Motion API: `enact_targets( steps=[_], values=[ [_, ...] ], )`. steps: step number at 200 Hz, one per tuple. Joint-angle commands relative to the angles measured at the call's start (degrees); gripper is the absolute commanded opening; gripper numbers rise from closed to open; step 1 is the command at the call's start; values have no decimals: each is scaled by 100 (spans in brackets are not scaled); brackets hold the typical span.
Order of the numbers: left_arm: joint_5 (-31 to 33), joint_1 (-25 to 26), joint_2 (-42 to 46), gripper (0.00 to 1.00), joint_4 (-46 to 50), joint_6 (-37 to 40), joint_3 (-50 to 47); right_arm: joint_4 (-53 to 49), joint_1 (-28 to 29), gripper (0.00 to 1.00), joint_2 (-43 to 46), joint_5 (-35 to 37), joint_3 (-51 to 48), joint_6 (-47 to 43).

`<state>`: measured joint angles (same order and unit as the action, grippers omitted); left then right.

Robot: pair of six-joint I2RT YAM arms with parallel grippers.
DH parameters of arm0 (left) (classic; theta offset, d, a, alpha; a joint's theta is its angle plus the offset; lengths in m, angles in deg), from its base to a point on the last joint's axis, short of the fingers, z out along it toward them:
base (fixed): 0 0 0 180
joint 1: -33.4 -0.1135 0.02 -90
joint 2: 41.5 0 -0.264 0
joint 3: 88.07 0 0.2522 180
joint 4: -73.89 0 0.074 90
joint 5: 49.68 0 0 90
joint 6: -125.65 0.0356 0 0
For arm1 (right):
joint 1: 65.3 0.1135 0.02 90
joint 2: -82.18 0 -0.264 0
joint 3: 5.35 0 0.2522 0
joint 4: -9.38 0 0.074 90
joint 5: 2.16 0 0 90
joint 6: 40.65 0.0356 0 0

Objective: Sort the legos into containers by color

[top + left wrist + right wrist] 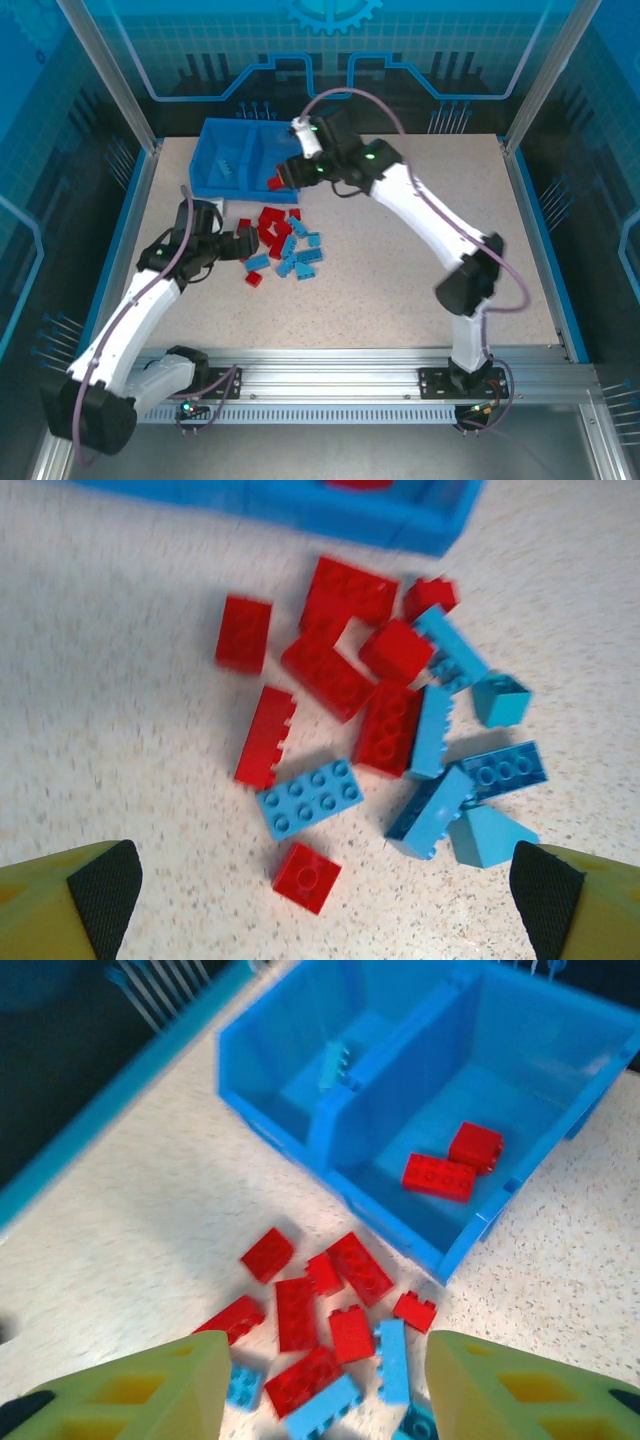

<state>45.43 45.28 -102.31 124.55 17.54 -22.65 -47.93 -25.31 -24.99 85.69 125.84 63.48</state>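
Right wrist view: I read the right gripper (pixel 328 1355) as released, fingers apart with nothing between them, at the near edge of the blue bin (pixel 400 1222). Its right compartment holds two red legos (pixel 438 1176), and its left compartment holds one light blue brick (pixel 335 1063). The bin sits toward the far left corner of the worktop (pixel 420 260) with the loose legos (pixel 380 720) just beside its near edge, and the left gripper (pixel 325 890) is spread wide and empty over them.

The left arm stretches low and forward, wrist turned rightward, the left gripper (pixel 238 246) with jaws spread wide, while the right arm arches high and leftward, the right gripper (pixel 290 172) tilted downward, jaws parted.
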Motion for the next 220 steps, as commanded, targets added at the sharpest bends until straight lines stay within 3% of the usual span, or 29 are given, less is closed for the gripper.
enact_targets(
  steps=[1, 39, 68, 120, 202, 220],
  values=[
    [77, -19, -584, 99, 674, -1594, 95, -243, -114, 63, 634, -641, -1174, 74],
    [-667, 15, -1834, 99, -3, -2586, -22, -233, -140, 73, 1545, -1006, -2549, 531],
    [-595, 180, -2562, 99, -324, -2681, 79, -198, -146, 82, 1770, -858, -3049, 707],
    [-236, 340, -3485, 96, -287, -2542, 327, -281, -169, 86, 1675, -865, -2981, 705],
    [374, 377, -3718, 96, -621, -1970, 372, -277, -176, 87, 1499, -1046, -2839, 767],
    [424, 376, -3785, 87, -756, -1842, 354, -303, -184, 87, 1498, -1059, -2828, 784]
  ],
)
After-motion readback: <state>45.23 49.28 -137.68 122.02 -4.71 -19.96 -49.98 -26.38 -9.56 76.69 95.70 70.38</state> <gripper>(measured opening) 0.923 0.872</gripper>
